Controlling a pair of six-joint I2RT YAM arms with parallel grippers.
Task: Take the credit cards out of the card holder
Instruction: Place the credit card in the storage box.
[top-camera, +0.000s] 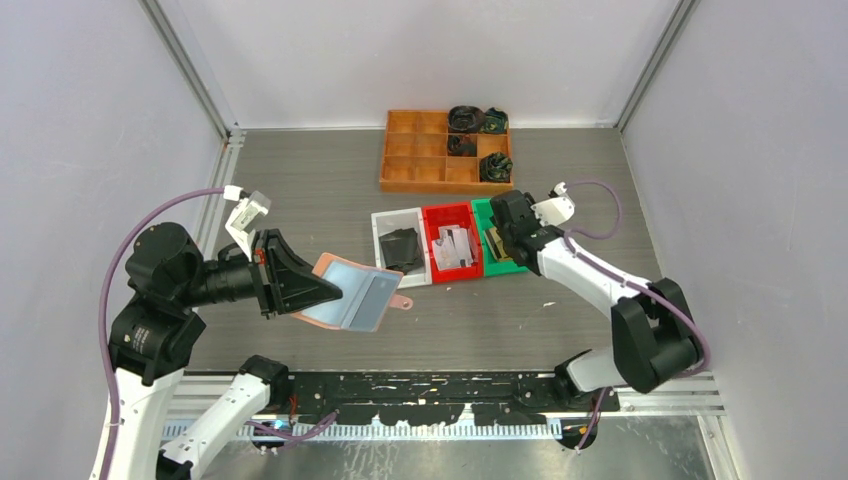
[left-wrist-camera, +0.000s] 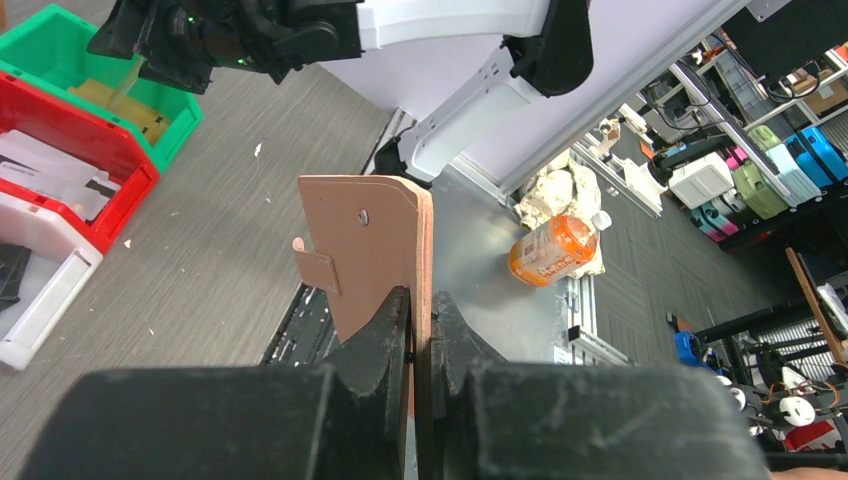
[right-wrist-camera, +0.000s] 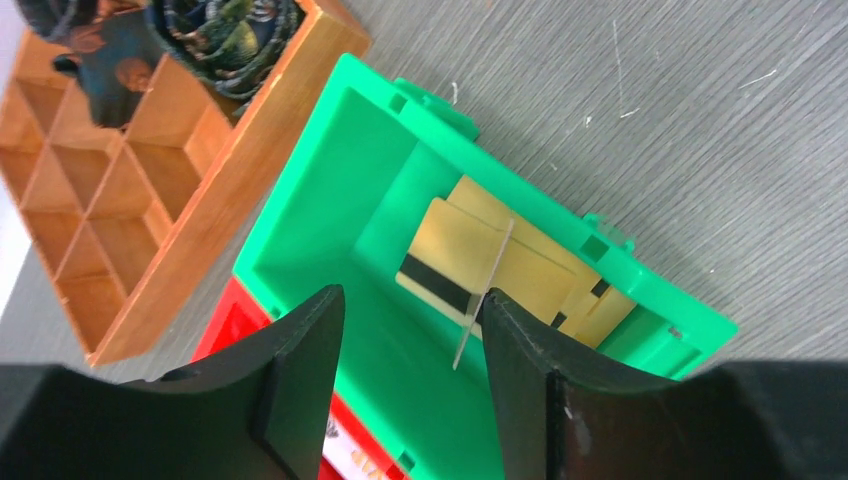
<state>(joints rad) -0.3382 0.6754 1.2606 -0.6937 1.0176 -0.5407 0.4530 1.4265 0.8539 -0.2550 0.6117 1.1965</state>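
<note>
The table (top-camera: 560, 310) is grey with lines like wood, and white walls (top-camera: 80, 100) stand round it. The left gripper (left-wrist-camera: 420, 310) is pressed tight on the pink card holder (left-wrist-camera: 365, 235), up in the air over the table. The right gripper (right-wrist-camera: 408, 305) is spread wide above the green bin (right-wrist-camera: 330, 190), where gold cards (right-wrist-camera: 450, 255) lie. One thin card (right-wrist-camera: 485, 290) stands on edge by a finger.

Bright even light, faint shadows, sharp
</note>
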